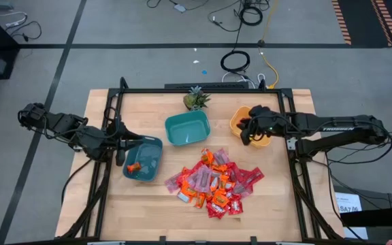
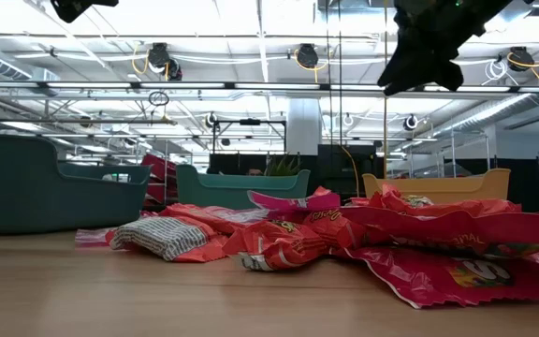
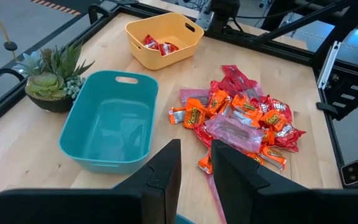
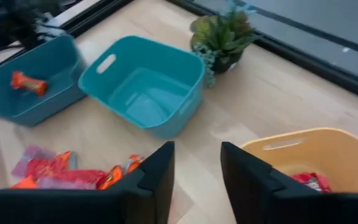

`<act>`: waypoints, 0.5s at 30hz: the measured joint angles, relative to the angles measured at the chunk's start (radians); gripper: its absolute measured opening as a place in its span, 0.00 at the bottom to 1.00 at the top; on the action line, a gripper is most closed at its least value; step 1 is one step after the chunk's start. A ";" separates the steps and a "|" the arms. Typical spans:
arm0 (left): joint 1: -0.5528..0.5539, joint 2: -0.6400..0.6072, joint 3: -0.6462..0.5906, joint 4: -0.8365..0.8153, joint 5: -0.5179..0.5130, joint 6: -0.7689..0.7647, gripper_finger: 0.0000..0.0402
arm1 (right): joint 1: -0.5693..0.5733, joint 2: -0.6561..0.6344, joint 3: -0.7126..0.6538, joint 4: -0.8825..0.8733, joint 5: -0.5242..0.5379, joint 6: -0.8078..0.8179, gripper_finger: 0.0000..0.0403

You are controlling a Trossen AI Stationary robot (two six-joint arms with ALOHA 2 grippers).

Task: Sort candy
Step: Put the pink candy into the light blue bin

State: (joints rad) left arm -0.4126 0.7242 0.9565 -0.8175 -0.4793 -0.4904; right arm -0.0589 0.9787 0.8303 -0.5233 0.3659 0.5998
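The candy lies in a loose pile of red, orange and pink wrappers on the wooden table, nearer the front edge. One orange candy lies in the dark blue bowl at the left. Red candies lie in the yellow bowl at the right. The teal bowl between them holds nothing. My left gripper hangs open above the dark blue bowl's left rim, nothing between its fingers. My right gripper hangs open over the yellow bowl, also holding nothing.
A small green plant in a dark pot stands behind the teal bowl, near the far edge. A black frame runs around the table. Bare wood shows at the front left and front right of the pile.
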 joint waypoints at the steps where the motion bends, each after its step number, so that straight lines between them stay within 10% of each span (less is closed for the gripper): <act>1: 0.000 0.000 0.000 0.000 0.000 0.000 0.24 | 0.000 0.005 0.000 0.001 0.013 0.001 0.33; 15: 0.000 0.000 0.000 0.001 0.000 -0.001 0.24 | 0.013 0.108 0.000 0.027 -0.022 -0.088 0.74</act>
State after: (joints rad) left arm -0.4128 0.7242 0.9565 -0.8169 -0.4797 -0.4909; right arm -0.0455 1.0872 0.8303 -0.4967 0.3438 0.5114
